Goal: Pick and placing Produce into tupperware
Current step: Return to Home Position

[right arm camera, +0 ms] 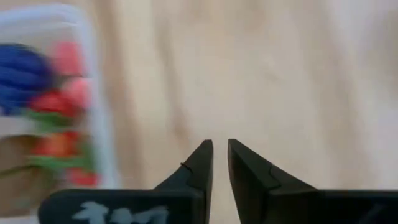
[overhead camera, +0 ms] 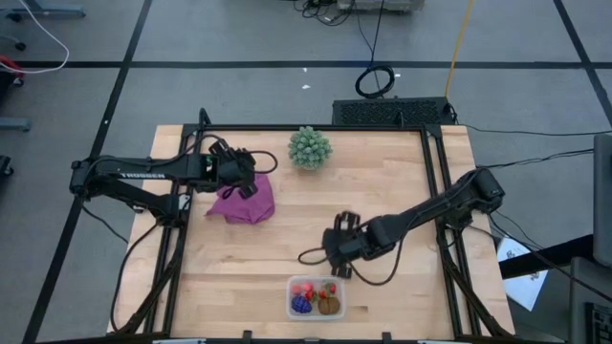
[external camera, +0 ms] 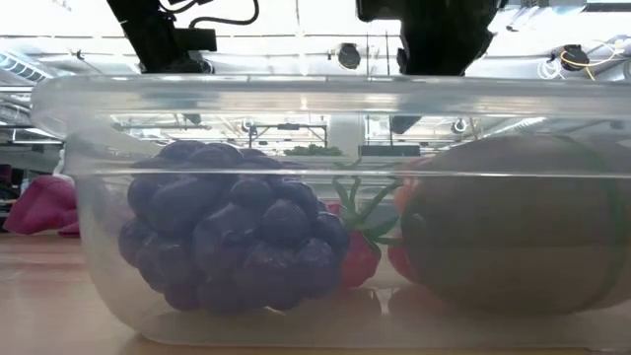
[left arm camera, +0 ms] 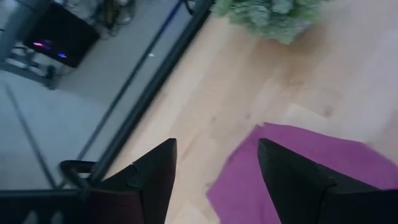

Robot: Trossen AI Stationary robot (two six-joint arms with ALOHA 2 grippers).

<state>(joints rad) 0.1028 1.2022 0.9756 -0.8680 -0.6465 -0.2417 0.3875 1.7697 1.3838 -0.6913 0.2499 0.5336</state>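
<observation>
Low view, nearest item: clear tupperware tub (external camera: 59,108), standing at the near edge of the wooden table (overhead camera: 287,229). Contents: purple grape cluster (external camera: 232,237), brown kiwi (external camera: 503,227), and red strawberries (external camera: 360,258) between the two. Right gripper (overhead camera: 335,250): just beyond the tub, over bare wood, fingers pressed almost together, holding nothing. Left gripper (left arm camera: 217,168): farther back on the left side, fingers spread, over the magenta cloth (overhead camera: 244,203). Pale green bushy ball (overhead camera: 310,147): at the table's far edge.
</observation>
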